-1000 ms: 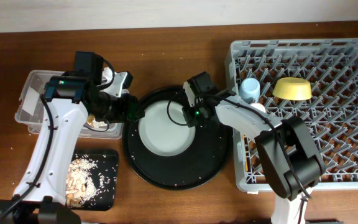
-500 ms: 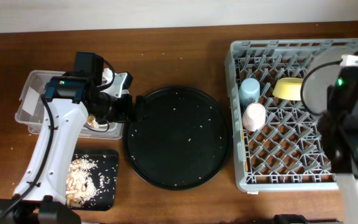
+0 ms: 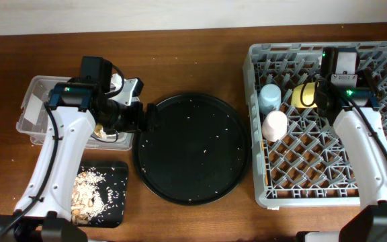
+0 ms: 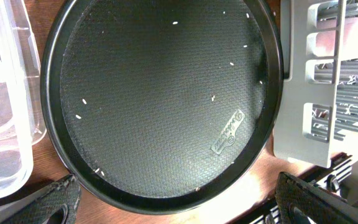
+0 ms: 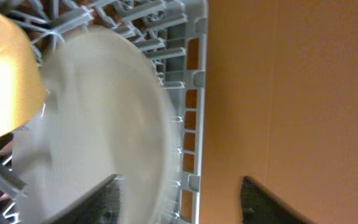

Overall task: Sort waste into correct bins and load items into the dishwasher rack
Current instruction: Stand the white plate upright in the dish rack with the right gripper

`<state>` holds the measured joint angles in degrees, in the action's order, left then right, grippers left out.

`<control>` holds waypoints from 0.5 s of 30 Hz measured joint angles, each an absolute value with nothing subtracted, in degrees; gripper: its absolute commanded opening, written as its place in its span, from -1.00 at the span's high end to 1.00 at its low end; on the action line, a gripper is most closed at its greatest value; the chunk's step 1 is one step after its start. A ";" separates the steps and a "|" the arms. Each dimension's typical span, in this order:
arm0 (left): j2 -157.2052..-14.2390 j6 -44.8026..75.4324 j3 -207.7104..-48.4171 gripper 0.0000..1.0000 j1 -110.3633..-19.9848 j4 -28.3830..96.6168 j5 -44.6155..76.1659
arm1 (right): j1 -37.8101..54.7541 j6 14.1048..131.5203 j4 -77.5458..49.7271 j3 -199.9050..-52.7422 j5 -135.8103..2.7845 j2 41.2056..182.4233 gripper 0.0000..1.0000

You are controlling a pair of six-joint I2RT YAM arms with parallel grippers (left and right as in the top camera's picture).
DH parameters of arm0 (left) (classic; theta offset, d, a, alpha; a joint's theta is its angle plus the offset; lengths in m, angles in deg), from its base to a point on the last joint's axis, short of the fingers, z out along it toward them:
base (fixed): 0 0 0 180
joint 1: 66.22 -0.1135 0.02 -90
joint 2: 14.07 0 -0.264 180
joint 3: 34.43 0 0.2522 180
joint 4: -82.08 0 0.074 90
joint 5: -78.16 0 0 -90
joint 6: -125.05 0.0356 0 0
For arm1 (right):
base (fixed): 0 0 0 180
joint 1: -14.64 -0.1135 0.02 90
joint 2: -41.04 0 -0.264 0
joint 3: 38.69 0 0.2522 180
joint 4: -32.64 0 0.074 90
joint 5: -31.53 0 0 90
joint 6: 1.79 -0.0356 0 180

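Note:
The grey dishwasher rack (image 3: 328, 168) holds a blue cup (image 3: 270, 96), a pink cup (image 3: 275, 124) and a yellow bowl (image 3: 304, 96). My right arm hides part of the bowl. In the right wrist view the pale plate (image 5: 98, 118) stands blurred among the pegs beside the bowl (image 5: 5, 81). My right gripper (image 5: 176, 190) is open around the plate's rim, with a wide gap on one side. My left gripper (image 4: 179, 205) is open and empty above the left rim of the round black tray (image 4: 166, 93). Food scraps (image 3: 89, 191) lie in the small black tray (image 3: 116, 202).
The clear tub (image 3: 35, 107) sits at the far left under my left arm, with something white (image 3: 117, 82) in it. The round black tray (image 3: 193, 148) in the middle carries only scattered crumbs. The rack's wall (image 4: 303, 106) stands close to the tray's right side.
My right arm lifted the plate off the round tray, carried it over to the rack and opened its jaws. My left gripper opened wider and stayed in place.

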<state>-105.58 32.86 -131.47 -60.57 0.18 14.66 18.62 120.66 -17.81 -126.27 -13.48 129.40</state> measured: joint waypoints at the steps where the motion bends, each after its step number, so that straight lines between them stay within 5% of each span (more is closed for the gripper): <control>1: -105.58 32.86 -131.47 -0.99 -60.57 0.18 14.64 | 18.62 120.74 -17.83 -126.27 -14.53 129.40 -0.93; 7: -105.58 32.86 -131.47 -0.99 -60.57 0.18 14.66 | 18.62 104.48 -18.58 -126.27 -22.88 129.40 -0.97; 10: -105.58 32.83 -131.47 -0.99 -60.57 0.21 14.66 | 18.73 87.96 -22.88 -126.27 -59.53 129.40 -0.97; 15: -105.58 32.86 -131.47 -0.99 -60.57 0.18 14.66 | 18.67 84.90 -22.90 -126.27 -79.40 129.40 -0.97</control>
